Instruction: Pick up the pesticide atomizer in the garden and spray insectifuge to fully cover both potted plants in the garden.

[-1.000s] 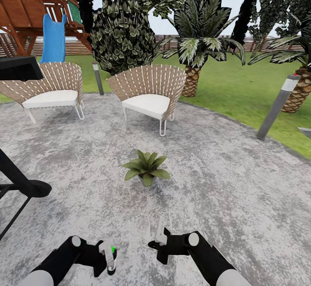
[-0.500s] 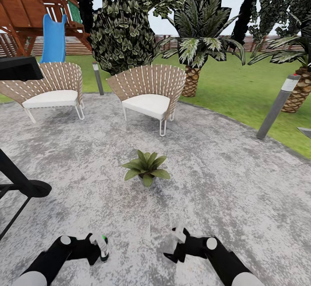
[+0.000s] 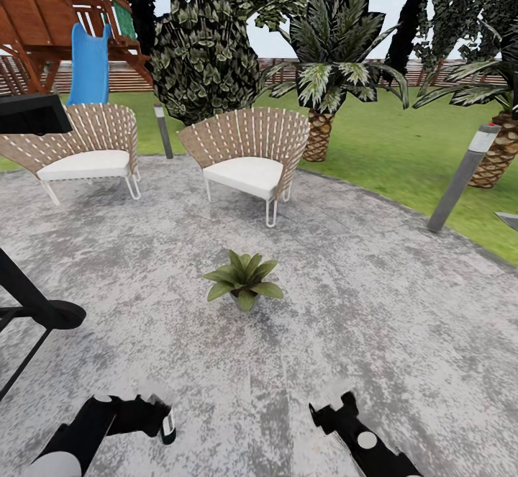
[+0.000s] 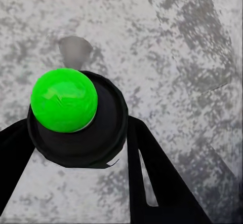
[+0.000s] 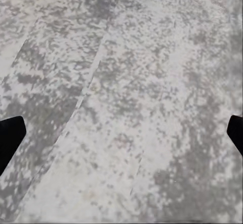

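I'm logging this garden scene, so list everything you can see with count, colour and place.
Slim dark pesticide atomizer with bright green tip: one, held in left gripper.
Low green-leaved potted plant: one, middle of patio.
Mottled grey stone patio: one, underfoot.
Wicker chairs with white cushions: two, tan, patio's far edge.
Grey bollard lights: two, patio rim.
Trunked palms: two, on lawn.
Wooden playset with blue slide: one, far left.
Left gripper: black, jaws closed on atomizer.
Right gripper: black, jaws spread wide over patio.

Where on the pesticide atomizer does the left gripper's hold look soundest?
On the dark round body below the green tip, fingers on opposite sides. The left gripper flanks the pesticide atomizer just so, leaving the green tip free and pointing out over the stone patio.
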{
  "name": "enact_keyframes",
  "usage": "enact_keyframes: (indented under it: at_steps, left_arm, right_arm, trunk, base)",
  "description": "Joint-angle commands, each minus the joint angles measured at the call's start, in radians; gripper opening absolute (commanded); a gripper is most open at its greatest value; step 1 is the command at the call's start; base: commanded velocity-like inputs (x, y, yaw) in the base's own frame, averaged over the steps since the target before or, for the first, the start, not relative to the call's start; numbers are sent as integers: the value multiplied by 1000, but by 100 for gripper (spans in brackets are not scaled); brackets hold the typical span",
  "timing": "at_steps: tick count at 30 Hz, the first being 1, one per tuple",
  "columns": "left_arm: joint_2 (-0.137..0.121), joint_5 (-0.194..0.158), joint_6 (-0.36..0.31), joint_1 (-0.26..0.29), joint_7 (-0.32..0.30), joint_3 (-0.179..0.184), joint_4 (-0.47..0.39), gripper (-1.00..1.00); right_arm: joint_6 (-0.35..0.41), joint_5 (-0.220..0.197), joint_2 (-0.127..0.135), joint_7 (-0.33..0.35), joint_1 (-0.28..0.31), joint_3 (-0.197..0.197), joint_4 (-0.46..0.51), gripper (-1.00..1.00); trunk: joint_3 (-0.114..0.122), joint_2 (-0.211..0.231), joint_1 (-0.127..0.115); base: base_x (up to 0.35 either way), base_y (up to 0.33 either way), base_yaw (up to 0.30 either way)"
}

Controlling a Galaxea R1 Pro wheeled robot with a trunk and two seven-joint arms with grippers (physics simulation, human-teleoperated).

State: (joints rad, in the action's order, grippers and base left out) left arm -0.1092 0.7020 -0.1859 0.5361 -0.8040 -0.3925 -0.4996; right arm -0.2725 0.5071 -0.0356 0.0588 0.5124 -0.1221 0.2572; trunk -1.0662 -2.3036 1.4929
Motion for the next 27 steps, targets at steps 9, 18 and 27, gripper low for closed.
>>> enact_keyframes:
  at_steps: [9,18,27]
  left_arm:
    - [42,1,-137,10,26,-8,-12,-100]
    - [29,9,-183,59,25,-7,-36,-100]
    - [-8,14,-364,66,11,6,-124,-100]
  right_arm:
    - [-121,-28,106,-60,-11,-8,-51,100]
    - [-189,-135,126,-84,-24,-8,-92,100]
    - [-190,-211,123,-86,-25,-7,-94,100]
  trunk:
    - [-1,0,0]
    - [-1,0,0]
    - [-1,0,0]
  base:
    - [0,0,0]
    - [0,0,0]
    - [60,12,0]
